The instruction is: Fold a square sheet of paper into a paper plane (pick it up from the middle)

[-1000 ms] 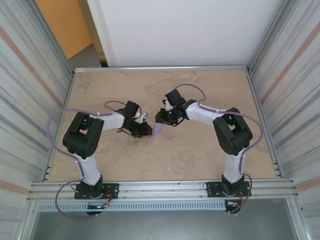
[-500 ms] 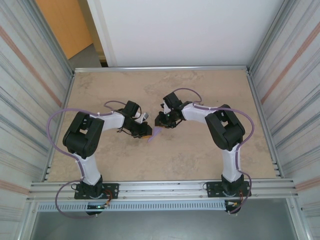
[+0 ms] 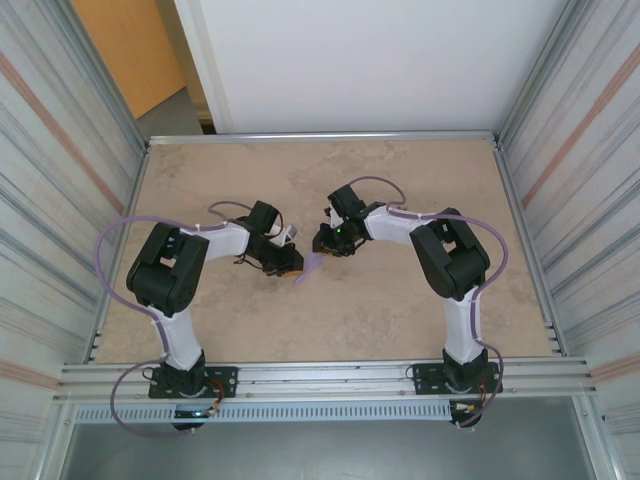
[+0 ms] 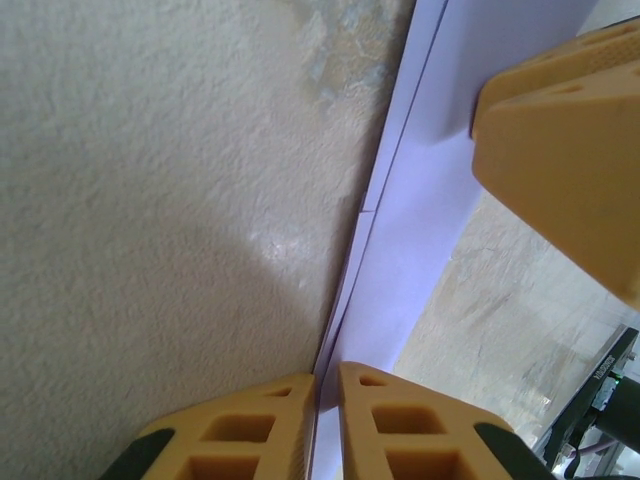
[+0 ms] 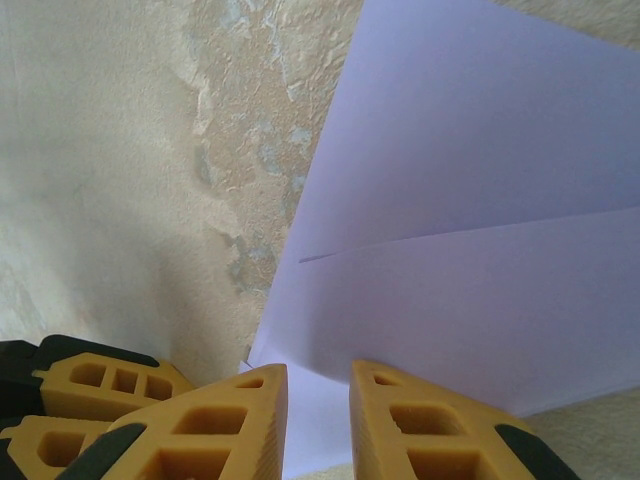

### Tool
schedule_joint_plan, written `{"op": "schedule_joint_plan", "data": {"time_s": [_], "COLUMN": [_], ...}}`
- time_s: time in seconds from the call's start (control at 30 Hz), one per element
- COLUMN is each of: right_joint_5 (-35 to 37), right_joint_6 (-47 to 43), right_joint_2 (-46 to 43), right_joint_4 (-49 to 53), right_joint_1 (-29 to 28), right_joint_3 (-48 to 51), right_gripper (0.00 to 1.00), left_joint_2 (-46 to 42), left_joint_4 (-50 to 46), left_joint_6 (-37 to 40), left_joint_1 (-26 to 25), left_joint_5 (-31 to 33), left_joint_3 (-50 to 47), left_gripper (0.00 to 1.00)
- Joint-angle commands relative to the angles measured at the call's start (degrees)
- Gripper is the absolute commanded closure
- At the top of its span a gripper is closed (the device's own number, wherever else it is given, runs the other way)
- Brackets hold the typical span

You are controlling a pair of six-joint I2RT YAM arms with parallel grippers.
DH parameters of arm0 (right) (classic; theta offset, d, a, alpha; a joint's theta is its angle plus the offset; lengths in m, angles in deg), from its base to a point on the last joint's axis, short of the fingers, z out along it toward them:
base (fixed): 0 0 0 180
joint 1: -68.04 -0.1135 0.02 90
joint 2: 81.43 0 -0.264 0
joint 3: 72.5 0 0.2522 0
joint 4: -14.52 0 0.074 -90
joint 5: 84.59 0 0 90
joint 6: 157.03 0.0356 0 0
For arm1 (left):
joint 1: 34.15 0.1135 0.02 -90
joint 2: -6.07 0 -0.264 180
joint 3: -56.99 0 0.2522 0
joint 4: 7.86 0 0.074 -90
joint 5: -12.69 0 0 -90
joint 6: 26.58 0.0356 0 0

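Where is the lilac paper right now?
In the top view, the lilac paper is near the middle of the table, between the left gripper and the right gripper.

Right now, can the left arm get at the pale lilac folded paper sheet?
Looks like yes: the left gripper is shut on the edge of the pale lilac folded paper sheet, with nothing between them. The right gripper straddles the paper further along.
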Motion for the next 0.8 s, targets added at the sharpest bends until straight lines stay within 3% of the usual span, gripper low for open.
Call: {"op": "schedule_joint_plan", "data": {"time_s": [0.0, 0.5, 0.77], "right_joint_5": [-0.36, -0.42, 4.38], "right_joint_6": [0.22, -1.78, -5.24], "right_joint_2": [1.50, 3.66, 7.07], "right_joint_4": [0.67, 1.69, 8.55], "right_joint_1": [0.46, 0.51, 1.20], "right_joint_3": [-1.29, 0.40, 1.16], "right_gripper": [0.76, 0.77, 0.81], "left_joint_2": [6.10, 5.30, -6.14], "left_joint_4": [2.45, 2.17, -0.81], "left_joint_6": [0.91, 0.64, -1.37], "left_joint_1": [-1.58, -1.55, -1.55], "left_joint_5": [5.31, 5.15, 6.57], "left_joint_3": [-1.68, -1.76, 0.22], "left_gripper": [0.85, 0.87, 0.82]}}
